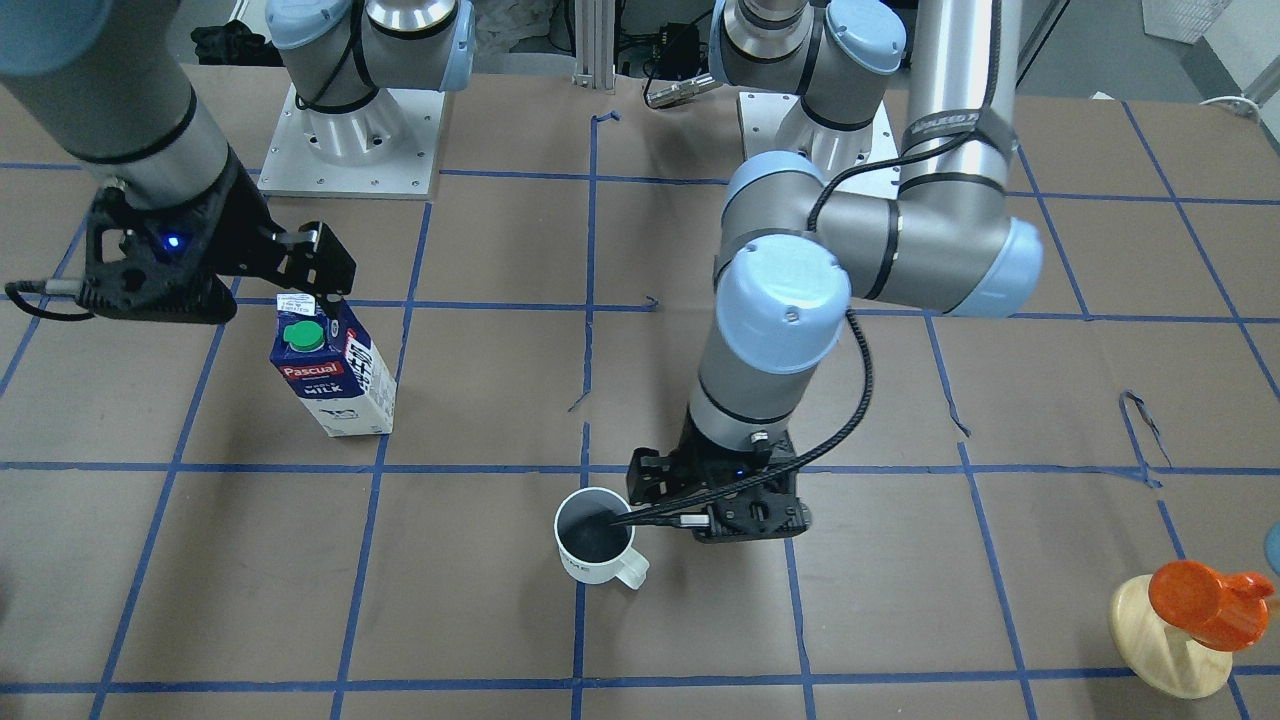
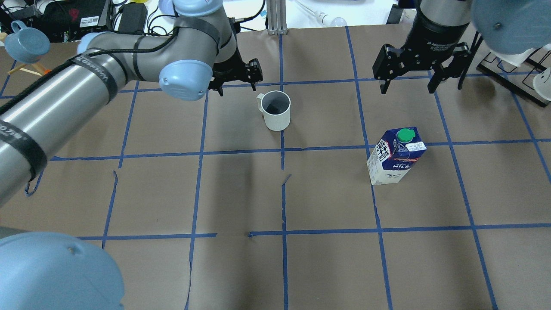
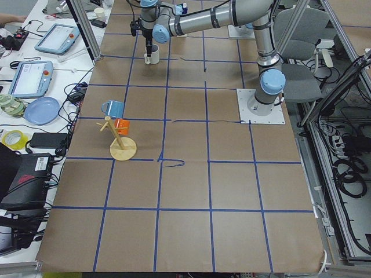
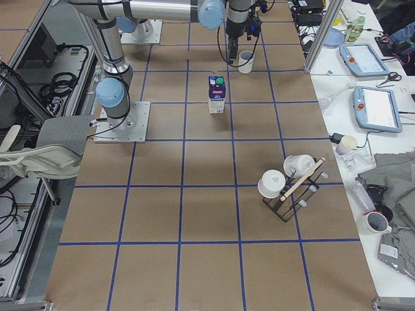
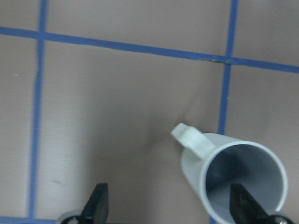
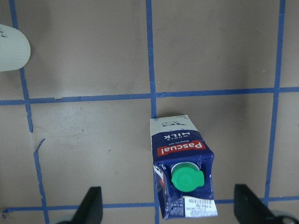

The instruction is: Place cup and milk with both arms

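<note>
The white cup with a dark inside stands upright on the brown table at the far middle, its handle toward my left gripper. My left gripper is open and empty, just beside and above the cup. In the left wrist view the cup lies by the right finger, off centre of the gripper. The blue-white milk carton with a green cap stands upright on the right half. My right gripper is open and empty, above and beyond the milk. In the front view the cup and milk stand apart.
A wooden stand bearing an orange cup and a blue cup stands at the table's left end. A black mug rack with white mugs stands at the right end. Blue tape lines grid the table. The arm bases sit at the robot's edge.
</note>
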